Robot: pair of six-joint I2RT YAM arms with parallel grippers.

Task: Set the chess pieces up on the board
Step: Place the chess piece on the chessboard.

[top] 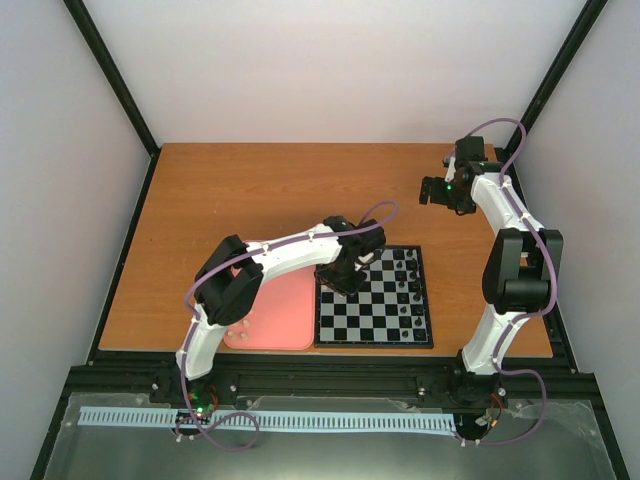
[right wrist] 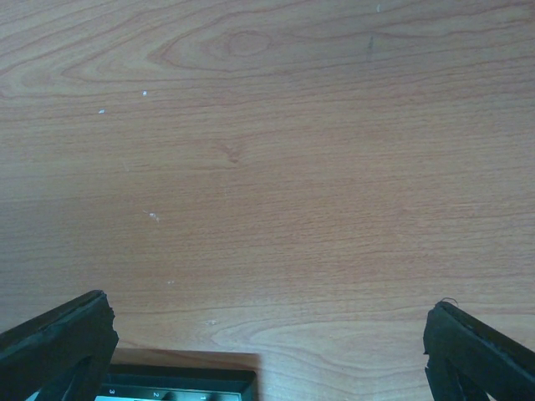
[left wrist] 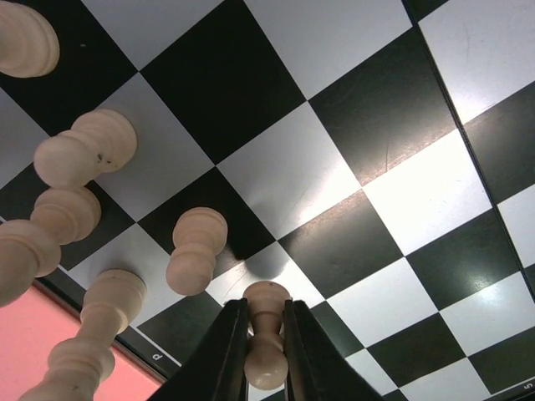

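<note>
left wrist view: the left gripper (left wrist: 266, 311) has its jaws clamped on a cream pawn (left wrist: 267, 355) at a white square near the board (left wrist: 334, 167) edge beside the pink tray (left wrist: 25, 322). other cream chess pieces (left wrist: 196, 251) stand close by. the right gripper (right wrist: 267, 334) hangs over bare worktop (right wrist: 267, 125), jaws spread wide.

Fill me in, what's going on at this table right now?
The left gripper is shut on a cream piece at the board's edge next to the pink tray. Other cream pieces already stand in rows beside it. Black pieces line the board's opposite side. The right gripper hangs open and empty over bare table beyond the board.
</note>
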